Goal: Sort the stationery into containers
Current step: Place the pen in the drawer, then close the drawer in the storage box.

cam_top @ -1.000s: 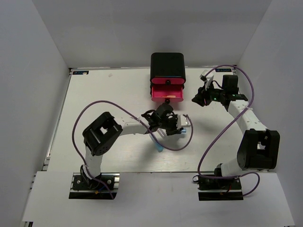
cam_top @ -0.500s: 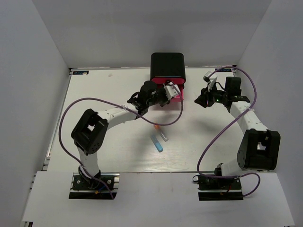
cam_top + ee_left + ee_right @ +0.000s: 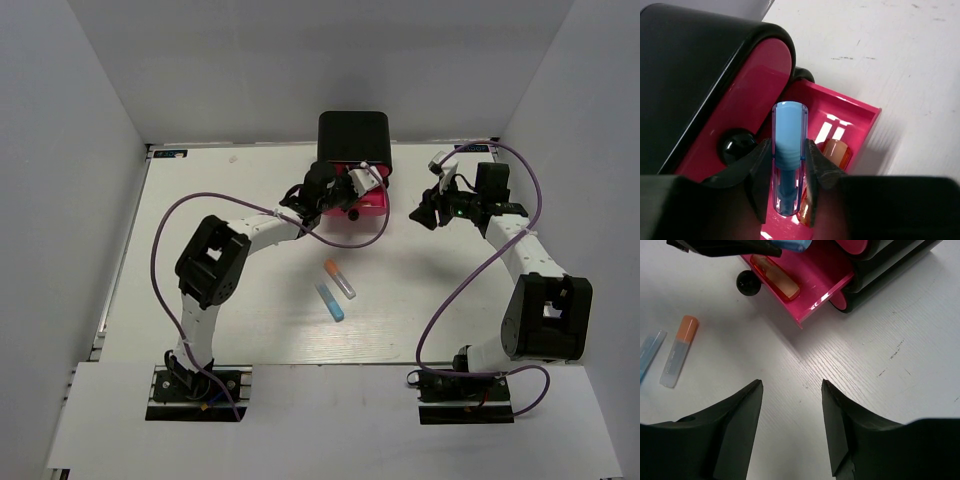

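1. Over the pulled-out drawer at the far middle of the white table (image 3: 200, 200), the left gripper (image 3: 788, 147) holds a short, chunky light blue marker with a clear cap (image 3: 789, 122). Its jaws are narrow and press the barrel from both sides.
2. The held marker's long axis runs across the fingers, gripped between the fingertips.
3. A glossy pink plastic drawer tray (image 3: 860, 117) lies directly below and beyond the jaws, projecting from the black rounded-corner case (image 3: 690, 60).
4. One translucent orange marker (image 3: 834, 152) lies in the tray, just beside the held marker in the wrist view and roughly parallel to it.
5. A black round knob (image 3: 737, 146) shows on the closed pink front to the left of the jaws. Which tier is open cannot be told.
6. The right gripper (image 3: 791, 390) hovers over bare table to the right of the case. Its jaws are wide apart with nothing between them.
7. An orange-capped grey marker (image 3: 339, 279) and a blue marker (image 3: 330, 301) lie side by side on the table between the arms. Both run diagonally from far left to near right.
8. Judgement: the step in hand is the deposit. It depends on the marker hanging over the tray floor rather than its wall. Released here, it should settle alongside the orange one.
9. Judgement: the free right gripper looks better placed for the two markers on the table.
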### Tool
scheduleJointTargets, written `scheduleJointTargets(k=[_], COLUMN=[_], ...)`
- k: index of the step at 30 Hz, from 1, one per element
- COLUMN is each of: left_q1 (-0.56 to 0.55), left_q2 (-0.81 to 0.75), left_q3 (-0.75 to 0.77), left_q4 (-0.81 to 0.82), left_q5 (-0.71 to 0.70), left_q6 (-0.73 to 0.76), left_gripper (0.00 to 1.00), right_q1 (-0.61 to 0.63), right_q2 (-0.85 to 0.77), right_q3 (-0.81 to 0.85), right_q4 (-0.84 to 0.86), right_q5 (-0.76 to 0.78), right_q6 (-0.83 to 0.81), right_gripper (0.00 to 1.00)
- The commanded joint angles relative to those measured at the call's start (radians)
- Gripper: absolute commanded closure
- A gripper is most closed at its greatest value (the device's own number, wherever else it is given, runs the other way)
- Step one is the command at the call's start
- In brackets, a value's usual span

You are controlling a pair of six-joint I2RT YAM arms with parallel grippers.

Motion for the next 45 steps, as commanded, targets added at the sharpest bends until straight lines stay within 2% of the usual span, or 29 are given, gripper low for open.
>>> scheduleJointTargets(k=[1,4,10,13,14,15,16,20,21,22,23,24,25,26,27,28,30,31,33,34,38,41,45], left_q1=[0.008,0.008,0.008,-0.003,-0.003,-0.003,-0.003,0.008,0.008,0.008,0.008,0.008,0.018,0.019,0.031,0.031,0.04,0.04,0.04,0.04,0.049,0.058,0.078], left_q2=[-0.034,-0.045,-0.112,-0.169,-0.215,-0.239,-0.264,-0.407,-0.437,-0.494,-0.519,-0.54,-0.559,-0.571,-0.582,-0.582,-0.547,-0.528,-0.463,-0.435,-0.303,-0.222,-0.162], left_q3=[0.026,0.017,0.017,-0.003,-0.014,-0.032,-0.032,-0.146,-0.222,-0.268,-0.366,-0.412,-0.457,-0.544,-0.589,-0.629,-0.696,-0.706,-0.72,-0.72,-0.631,-0.6,-0.562], left_q4=[0.008,0.03,0.067,0.077,0.088,0.088,0.076,0.039,0.039,0.051,0.092,0.109,0.123,0.14,0.212,0.252,0.339,0.364,0.456,0.482,0.524,0.567,0.602], left_q5=[-0.02,-0.032,-0.032,-0.054,-0.054,-0.066,-0.077,-0.096,-0.13,-0.13,-0.13,-0.153,-0.173,-0.183,-0.183,-0.183,-0.16,-0.16,-0.128,-0.106,-0.01,0.012,0.037], left_q6=[-0.004,-0.015,-0.035,-0.064,-0.101,-0.127,-0.164,-0.458,-0.504,-0.552,-0.64,-0.687,-0.743,-0.809,-0.928,-0.981,-1.126,-1.17,-1.262,-1.279,-1.308,-1.359,-1.414], left_gripper=[0.51,0.4,0.36,0.35,0.35,0.35,0.36,0.71,0.84,0.88,0.88,0.89,0.89,0.91,0.91,0.91,0.88,0.77,0.63,0.54,0.42,0.33,0.27], right_q1=[0.0,0.001,0.001,0.001,0.0,0.0,0.0,0.0,0.0,0.0,-0.002,0.001,-0.002,0.003,0.004,0.007,0.009,0.01,0.01,0.012,0.009,0.009,0.007], right_q2=[-0.032,-0.029,-0.025,-0.032,-0.036,-0.054,-0.062,-0.068,-0.05,-0.024,0.019,0.043,0.098,0.112,0.116,0.104,0.091,0.077,0.067,0.07,0.056,0.051,0.051], right_q3=[-0.009,-0.007,0.003,0.014,0.019,0.02,0.014,-0.006,0.0,0.013,0.064,0.095,0.171,0.183,0.184,0.151,0.122,0.093,0.086,0.085,0.063,0.054,0.046], right_q4=[0.005,0.004,-0.004,-0.014,-0.004,0.019,0.068,0.205,0.185,0.153,0.109,-0.033,-0.06,-0.076,-0.079,-0.047,-0.007,0.005,0.013,0.012,0.016,0.028,0.035], right_q5=[-0.022,-0.029,-0.031,-0.033,-0.023,-0.014,0.015,0.137,0.168,0.176,0.097,0.072,0.046,-0.004,-0.023,-0.028,-0.049,-0.056,-0.057,-0.057,-0.053,-0.056,-0.056], right_q6=[-0.016,-0.016,-0.033,-0.053,-0.061,-0.064,-0.064,0.025,0.049,0.077,0.059,0.047,0.041,0.04,0.056,0.071,0.08,0.083,0.085,0.085,0.079,0.08,0.086], right_gripper=[0.43,0.42,0.4,0.35,0.33,0.1,0.1,0.1,0.1,0.12,0.25,0.4,0.79,1.0,1.0,1.0,1.0,1.0,0.89,0.8,0.7,0.69,0.67])
